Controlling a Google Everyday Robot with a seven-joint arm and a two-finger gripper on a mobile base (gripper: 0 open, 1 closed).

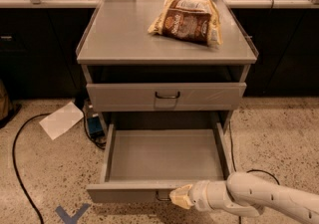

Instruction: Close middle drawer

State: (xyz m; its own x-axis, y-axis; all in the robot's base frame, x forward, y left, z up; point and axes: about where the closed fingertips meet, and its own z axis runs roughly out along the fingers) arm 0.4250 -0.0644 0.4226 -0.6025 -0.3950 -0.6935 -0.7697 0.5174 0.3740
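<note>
While extended from lower right, sat with gripper (180, 197) at front panel of middle drawer (124, 193), beside its handle (162, 198). Found that drawer pulled far out at lower centre, under shut upper drawer (166, 96). Couldn't tell grip state.

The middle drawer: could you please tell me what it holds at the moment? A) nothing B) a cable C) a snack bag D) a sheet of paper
A: the middle drawer is pulled out and shows a bare grey floor; the snack bag lies on the cabinet top, and the gripper sits at the drawer's front panel.
</note>
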